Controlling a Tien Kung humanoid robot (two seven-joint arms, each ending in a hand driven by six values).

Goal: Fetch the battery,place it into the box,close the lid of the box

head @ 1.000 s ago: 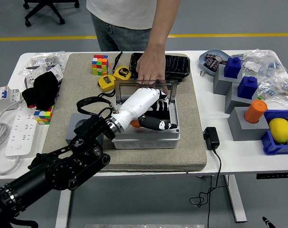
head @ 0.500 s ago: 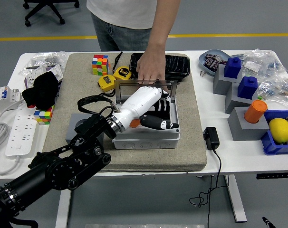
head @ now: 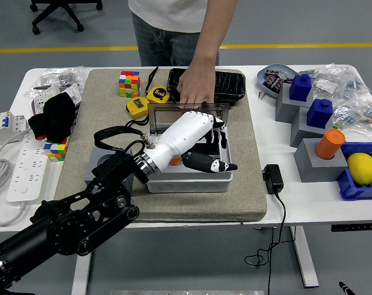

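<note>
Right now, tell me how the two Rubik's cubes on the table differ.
The far Rubik's cube sits on the tan mat in full view; the near Rubik's cube lies at the mat's left edge, partly hidden under a black cloth. The far one stands square, the near one looks tilted. Both are multicoloured.

head view: sat high on robot's side | faced forward and down | white table (head: 309, 203) near edge lay low in frame

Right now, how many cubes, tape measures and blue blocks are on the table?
Cubes: 2, one on the mat, one beside it.
Tape measures: 2.
Blue blocks: 2.
Total: 6
</note>
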